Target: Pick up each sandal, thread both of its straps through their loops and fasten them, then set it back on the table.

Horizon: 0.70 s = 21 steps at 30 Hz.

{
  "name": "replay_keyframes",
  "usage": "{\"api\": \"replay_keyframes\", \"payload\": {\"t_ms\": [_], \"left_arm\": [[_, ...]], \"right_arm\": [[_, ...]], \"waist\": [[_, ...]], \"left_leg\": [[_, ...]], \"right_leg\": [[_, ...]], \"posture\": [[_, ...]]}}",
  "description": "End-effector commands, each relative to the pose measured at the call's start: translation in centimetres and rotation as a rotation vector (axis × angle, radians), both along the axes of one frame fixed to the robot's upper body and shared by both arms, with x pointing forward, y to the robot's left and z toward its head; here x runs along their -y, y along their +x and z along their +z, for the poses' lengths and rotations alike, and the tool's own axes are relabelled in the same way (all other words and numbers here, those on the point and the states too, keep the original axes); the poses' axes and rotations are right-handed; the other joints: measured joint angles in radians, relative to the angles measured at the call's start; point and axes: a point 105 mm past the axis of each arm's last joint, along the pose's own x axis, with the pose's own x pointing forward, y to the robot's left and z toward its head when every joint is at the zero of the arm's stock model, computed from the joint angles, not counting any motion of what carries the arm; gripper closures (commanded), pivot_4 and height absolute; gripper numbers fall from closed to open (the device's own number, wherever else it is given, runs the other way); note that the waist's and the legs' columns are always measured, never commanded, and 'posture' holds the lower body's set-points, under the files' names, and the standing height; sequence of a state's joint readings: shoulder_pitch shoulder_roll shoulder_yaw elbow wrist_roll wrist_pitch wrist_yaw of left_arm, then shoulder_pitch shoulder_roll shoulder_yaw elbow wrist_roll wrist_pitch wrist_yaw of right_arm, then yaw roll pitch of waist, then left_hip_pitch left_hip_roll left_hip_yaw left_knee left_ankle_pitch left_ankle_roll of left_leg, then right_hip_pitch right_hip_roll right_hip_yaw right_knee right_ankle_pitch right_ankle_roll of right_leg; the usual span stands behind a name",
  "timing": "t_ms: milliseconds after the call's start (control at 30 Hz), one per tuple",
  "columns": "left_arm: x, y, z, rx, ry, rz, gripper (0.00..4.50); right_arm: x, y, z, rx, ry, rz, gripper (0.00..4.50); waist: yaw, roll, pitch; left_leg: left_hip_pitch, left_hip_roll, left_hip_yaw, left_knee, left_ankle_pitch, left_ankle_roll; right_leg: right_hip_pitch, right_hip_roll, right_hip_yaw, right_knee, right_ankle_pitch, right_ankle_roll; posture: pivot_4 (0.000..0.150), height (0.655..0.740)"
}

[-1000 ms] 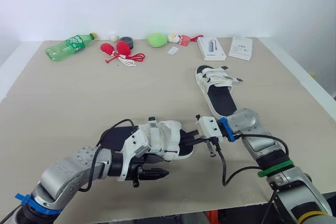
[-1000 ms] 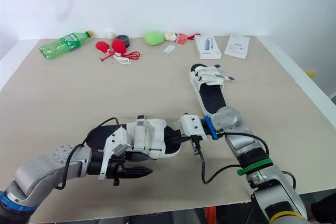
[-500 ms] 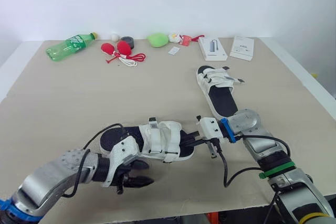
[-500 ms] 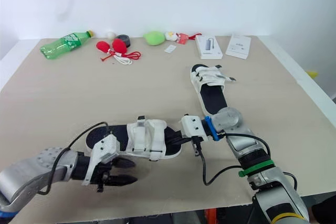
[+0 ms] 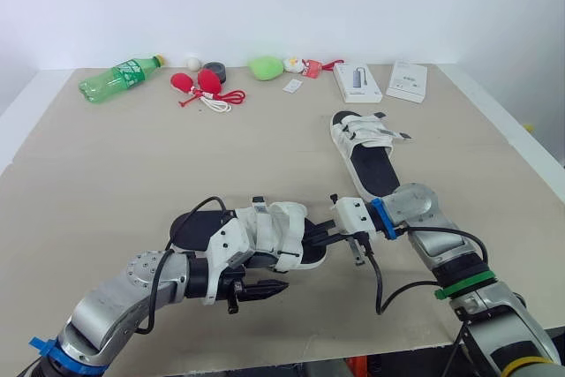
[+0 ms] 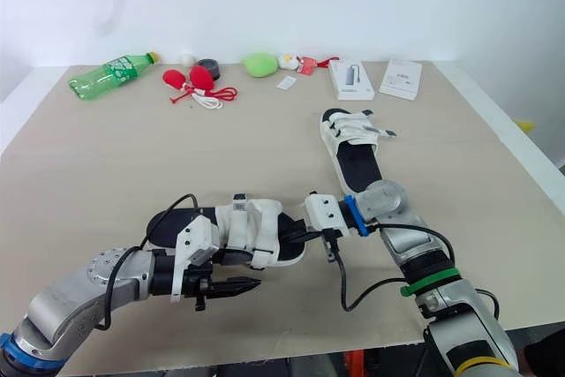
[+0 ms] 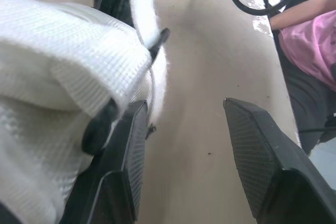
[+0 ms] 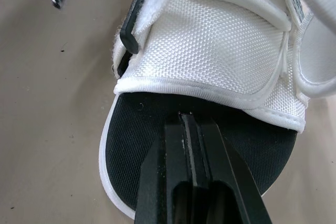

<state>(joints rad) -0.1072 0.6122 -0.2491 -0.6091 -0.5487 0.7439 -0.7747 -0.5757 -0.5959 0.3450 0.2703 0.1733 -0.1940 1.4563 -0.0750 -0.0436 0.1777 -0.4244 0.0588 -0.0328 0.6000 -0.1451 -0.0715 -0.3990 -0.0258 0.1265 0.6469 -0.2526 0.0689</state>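
The near sandal with a black footbed and white woven straps (image 5: 256, 231) lay flat on the beige table (image 5: 106, 165), between the two grippers. Both of its broad straps sat folded over the foot opening and looked unfastened, and one strap tip stood up at the heel side, so I judged this sandal not yet fastened and still being worked on. The right gripper (image 5: 320, 237) had its two black fingers pressed together, and in its wrist view they lay on top of the toe end of the footbed without pinching it. The left gripper (image 5: 272, 289) was spread, holding nothing; one finger (image 7: 128, 150) sat just beside the strap's edge and a black loop (image 7: 100, 129).

The second sandal of the same make (image 5: 366, 152) lay well apart, farther up the table on the right. A strap end poked out sideways, and I could not tell whether its straps were threaded; it was probably also work left.

The green plastic bottle (image 5: 119, 78) carried a label, and two white boxes (image 5: 357, 82) showed print, but none of it was readable. A small tag on the near sandal's strap (image 8: 294, 3) was likewise illegible
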Motion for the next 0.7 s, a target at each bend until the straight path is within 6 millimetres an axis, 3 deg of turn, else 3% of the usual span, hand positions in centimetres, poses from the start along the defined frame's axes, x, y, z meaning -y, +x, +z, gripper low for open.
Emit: {"api": "replay_keyframes", "payload": {"t_ms": [33, 233, 267, 333, 433, 700], "left_arm": [[0.6, 0.3, 0.9, 0.063, -0.019, -0.013, 2.12], [0.8, 0.4, -0.4, -0.024, -0.018, -0.017, 2.12], [0.8, 0.4, -0.5, -0.028, -0.018, -0.017, 2.62], [0.9, 0.3, -0.4, -0.042, -0.025, -0.027, 3.13], [0.9, -0.1, -0.4, -0.057, -0.038, -0.05, 4.45], [0.6, -3.0, 0.9, -0.135, -0.095, -0.166, 4.45]], "right_arm": [[1.1, -0.8, -3.0, -0.081, -0.12, -0.017, 4.5], [0.9, -0.7, -2.9, -0.079, -0.115, -0.014, 4.5], [0.8, -0.7, -2.9, -0.079, -0.115, -0.013, 4.5], [0.9, -0.8, -2.9, -0.079, -0.115, -0.013, 4.5], [0.9, -0.8, -2.9, -0.08, -0.116, -0.014, 4.5], [1.0, -0.8, -2.8, -0.083, -0.121, -0.019, 4.5]], "waist": [[0.0, 0.0, 0.0], [0.0, 0.0, -0.001], [0.0, 0.0, -0.001], [0.0, 0.0, -0.001], [0.0, 0.001, -0.001], [0.0, 0.001, -0.001]], "left_leg": [[0.0, 0.0, 0.0, 0.0, 0.0, 0.0], [0.0, 0.0, 0.0, 0.0, 0.0, 0.0], [0.0, 0.0, 0.0, 0.001, 0.0, 0.0], [0.0, 0.0, 0.0, 0.001, 0.0, 0.0], [0.0, 0.0, 0.0, 0.001, 0.0, 0.0], [0.0, 0.0, 0.0, -0.001, 0.0, 0.0]], "right_leg": [[0.0, 0.0, 0.0, 0.0, 0.0, 0.0], [0.0, 0.0, 0.0, 0.0, 0.0, 0.0], [0.001, 0.0, 0.0, 0.0, 0.0, 0.0], [0.001, 0.0, 0.0, 0.0, 0.0, 0.0], [0.001, 0.0, 0.0, 0.0, 0.0, 0.0], [0.001, 0.0, 0.0, 0.0, 0.0, 0.0]], "posture": [[0.15, 0.74], [0.15, 0.74], [0.15, 0.74], [0.15, 0.74], [0.15, 0.74], [0.15, 0.74]]}}
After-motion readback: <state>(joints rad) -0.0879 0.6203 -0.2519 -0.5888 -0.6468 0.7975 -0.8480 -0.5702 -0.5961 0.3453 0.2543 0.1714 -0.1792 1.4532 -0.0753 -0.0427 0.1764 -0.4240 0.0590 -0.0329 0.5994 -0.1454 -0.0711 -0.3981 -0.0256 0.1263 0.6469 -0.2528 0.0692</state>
